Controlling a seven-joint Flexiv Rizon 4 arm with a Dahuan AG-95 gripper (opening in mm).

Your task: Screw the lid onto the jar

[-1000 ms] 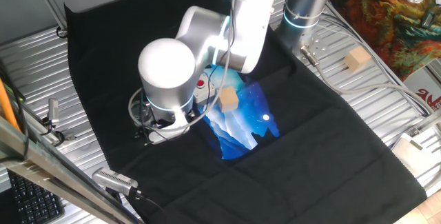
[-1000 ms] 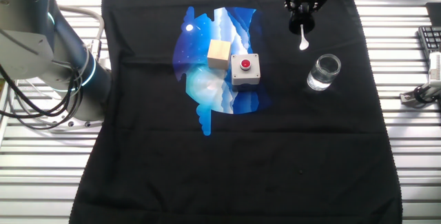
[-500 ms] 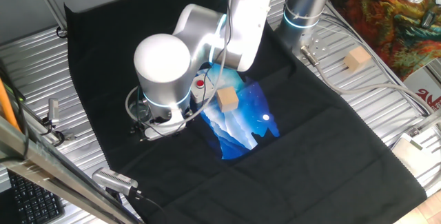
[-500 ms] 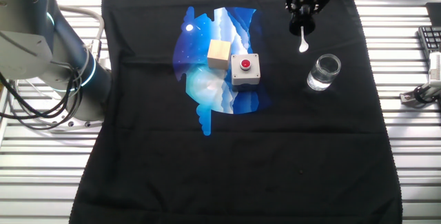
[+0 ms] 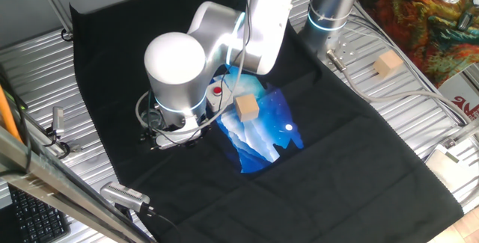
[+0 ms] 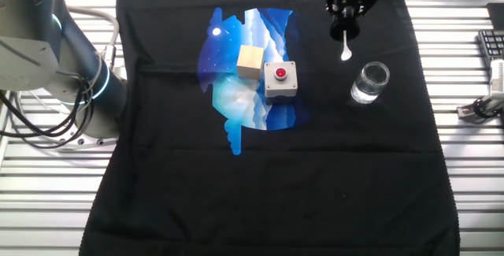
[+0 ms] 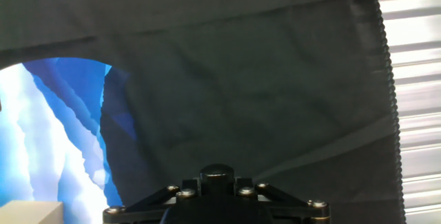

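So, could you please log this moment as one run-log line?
phase: carry | tool: shut on lid, held aloft | jar: upright on black cloth, open | lid not over jar

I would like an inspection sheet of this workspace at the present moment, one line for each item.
Surface: black cloth with a blue and white print, on a ribbed metal table.
Job's things: jar upright, open, on the cloth; lid held above and beside it, white tip pointing down, apart from the jar.
Clutter: wooden cube touching grey box with a red button; second cube off the cloth.
Grippers: gripper shut on the lid.
Cables: black bundle at the arm base.
Surroundings: keyboard, partly seen.
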